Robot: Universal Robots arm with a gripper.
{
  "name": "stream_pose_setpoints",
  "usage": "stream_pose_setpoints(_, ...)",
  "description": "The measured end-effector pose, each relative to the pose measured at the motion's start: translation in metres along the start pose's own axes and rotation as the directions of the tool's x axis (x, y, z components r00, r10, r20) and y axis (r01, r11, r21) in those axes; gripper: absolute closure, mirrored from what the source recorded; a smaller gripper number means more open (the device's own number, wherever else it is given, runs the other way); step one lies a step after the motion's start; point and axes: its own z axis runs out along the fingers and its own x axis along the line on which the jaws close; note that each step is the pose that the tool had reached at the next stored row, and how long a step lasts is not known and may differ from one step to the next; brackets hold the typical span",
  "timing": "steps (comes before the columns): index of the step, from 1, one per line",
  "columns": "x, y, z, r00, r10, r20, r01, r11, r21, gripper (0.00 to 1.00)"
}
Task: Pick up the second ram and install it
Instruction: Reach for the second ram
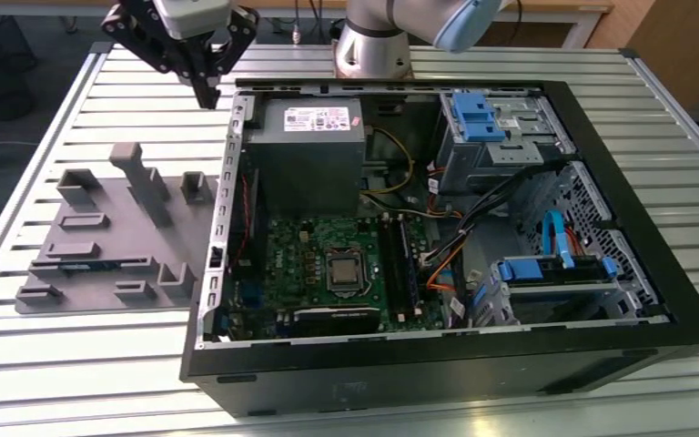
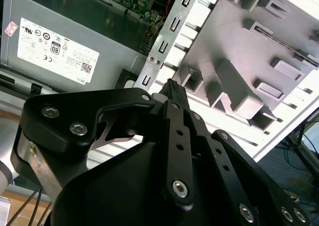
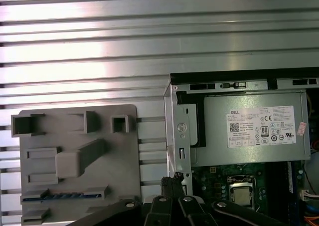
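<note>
Gripper: black, fingers drawn together to a narrow tip, nothing between them. It hangs above the slatted metal tabletop, near the edge where the arm's grey base stands. It is just beside the corner of the open black computer case, on the tray side.

Second ram: a long, narrow blue circuit-board stick seated on edge in a long slot of the grey plastic tray with upright blocks. The slot is close to the tray edge farthest from the arm's base. Only a thin blue strip of the ram shows in the first wrist view. Gripper and ram are well apart.

The tray lies flat on the tabletop, beside the case wall on the exterior view's left.

Inside the case, the grey box power supply sits in the corner nearest the gripper. The green motherboard lies just beyond it.
</note>
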Motion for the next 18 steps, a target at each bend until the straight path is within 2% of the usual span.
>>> stream_pose_setpoints(12,0.002,-0.0002,0.0011,1.0,0.0,-0.0022,0.0,1.0,0.0001,0.89)
stream_pose_setpoints(18,0.0077,-0.0007,0.0016,1.0,0.0,-0.0027,0.0,1.0,0.0001,0.89)
